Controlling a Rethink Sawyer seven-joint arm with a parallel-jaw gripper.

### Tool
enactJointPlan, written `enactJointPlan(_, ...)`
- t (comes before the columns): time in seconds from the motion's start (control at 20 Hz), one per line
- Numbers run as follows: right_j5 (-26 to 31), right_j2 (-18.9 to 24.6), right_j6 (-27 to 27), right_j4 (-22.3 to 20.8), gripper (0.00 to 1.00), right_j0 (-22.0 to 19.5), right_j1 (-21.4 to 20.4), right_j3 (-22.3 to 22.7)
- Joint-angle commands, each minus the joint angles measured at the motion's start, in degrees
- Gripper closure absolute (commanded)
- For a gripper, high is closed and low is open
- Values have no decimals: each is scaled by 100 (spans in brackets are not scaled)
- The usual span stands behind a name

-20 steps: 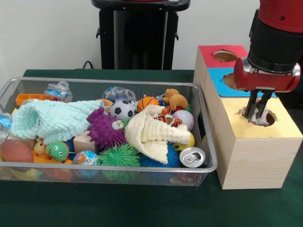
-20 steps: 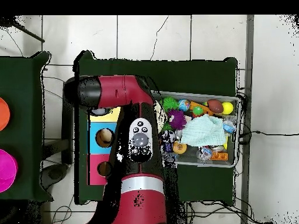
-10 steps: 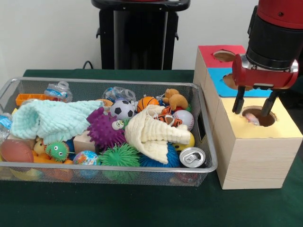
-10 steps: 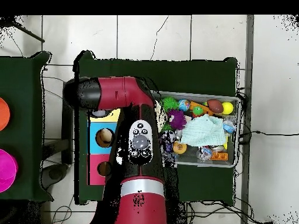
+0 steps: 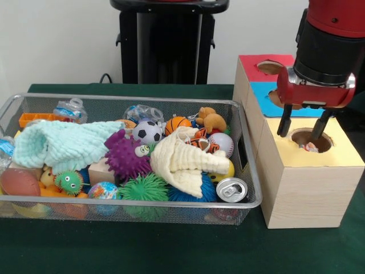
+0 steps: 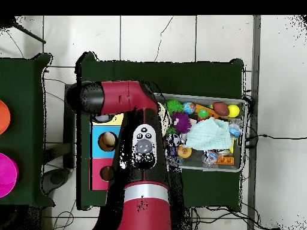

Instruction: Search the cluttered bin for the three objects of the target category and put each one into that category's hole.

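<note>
Since a second ago, released: patchwork fabric bundle (image 5: 311, 146) no longer clamped, now lying low inside the round hole (image 5: 311, 140) of the yellow-topped pale wooden box (image 5: 308, 182), right side of the frame, only a small pale and red scrap showing. Black-fingered claw (image 5: 301, 124) on the red and black arm (image 5: 328, 45) raised a little above that hole, fingers apart, holding nothing. Judged: one delivery done, next a return to the search.

Large shallow basket of silver wire mesh (image 5: 246, 168), left and centre on the green bench (image 5: 171, 251), full of mixed clutter: soft ribbed mint cloth (image 5: 63, 144) at left, cream cloth (image 5: 182, 162) of the same quilted weave in the middle, purple spiky rubber ball (image 5: 126, 155), green spiky ball (image 5: 144, 188), smooth small soccer ball (image 5: 147, 132), shiny can top (image 5: 232, 189) at lower right corner. No other patchwork bundle visible on the surface; possibly hidden under the cloths. Overhead, arm covering the yellow box.
</note>
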Motion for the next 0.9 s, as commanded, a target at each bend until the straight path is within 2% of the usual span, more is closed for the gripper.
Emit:
enactJointPlan(0.05, -151, 99, 335, -218, 0, -172, -42, 561)
enactJointPlan(0.45, 469, 138, -578, -331, 0, -640, -778, 1008)
enactJointPlan(0.9, 327, 436, -1029, -554, 0, -1137, -1054, 1367)
